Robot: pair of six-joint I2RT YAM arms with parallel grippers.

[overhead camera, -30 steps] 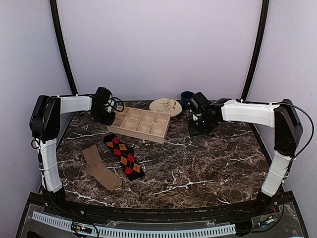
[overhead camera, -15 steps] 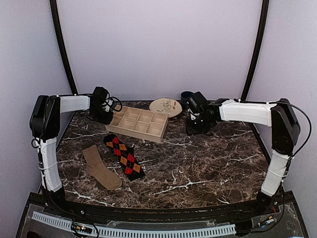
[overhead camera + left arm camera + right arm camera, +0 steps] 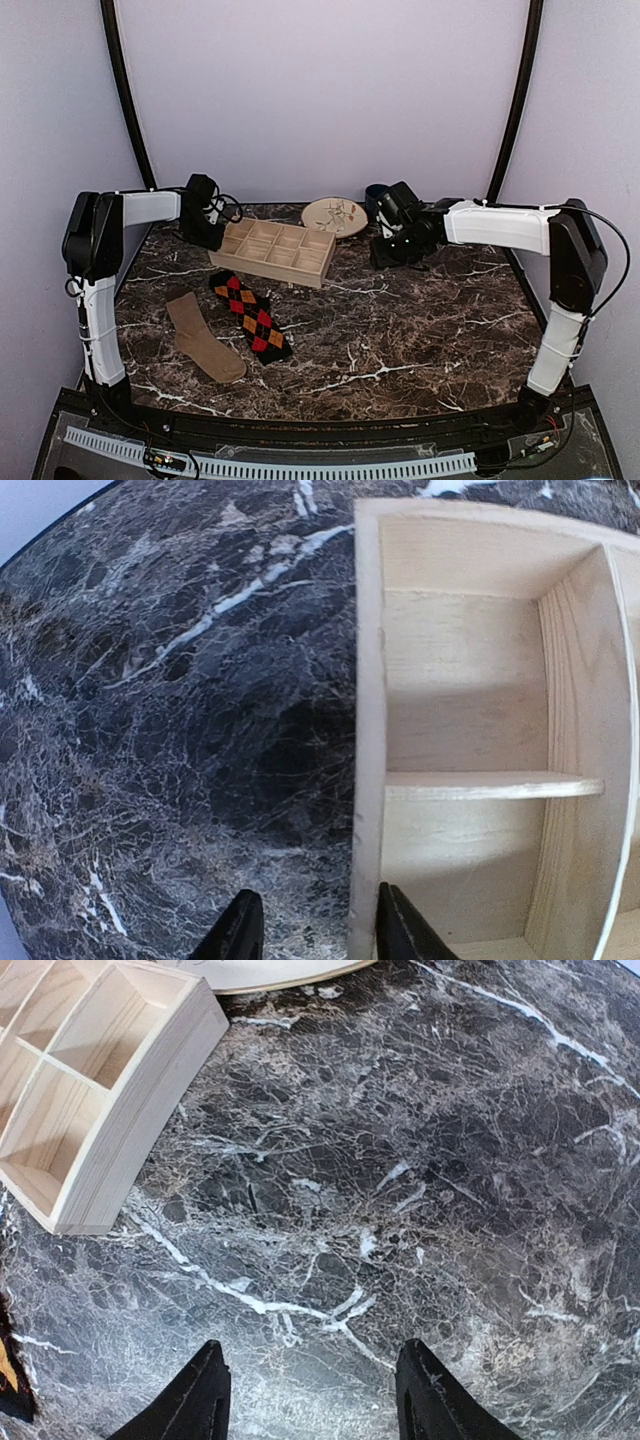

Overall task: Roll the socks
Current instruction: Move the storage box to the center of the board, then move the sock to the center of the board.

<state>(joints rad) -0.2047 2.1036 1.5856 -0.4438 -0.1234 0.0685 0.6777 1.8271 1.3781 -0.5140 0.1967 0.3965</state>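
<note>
Two socks lie flat at the front left of the table: a plain tan sock (image 3: 203,340) and, just right of it, a black argyle sock (image 3: 250,315) with red and orange diamonds. A corner of the argyle sock (image 3: 8,1385) shows at the left edge of the right wrist view. My left gripper (image 3: 205,228) (image 3: 318,935) is just behind them, open, its fingers straddling the left wall of the wooden tray (image 3: 366,780) without pinching it. My right gripper (image 3: 390,252) (image 3: 315,1400) hangs open over bare marble at the back right, holding nothing.
The wooden compartment tray (image 3: 272,252) (image 3: 110,1090) stands at the back centre-left. Behind it lie a round patterned plate (image 3: 335,215) and a dark blue cup (image 3: 377,195). Curved black poles and pale walls ring the marble table (image 3: 420,330).
My left gripper has opened off the tray's wall after the tray shifted slightly left. The right gripper moved a little left and back, jaws wider. The socks have not moved.
</note>
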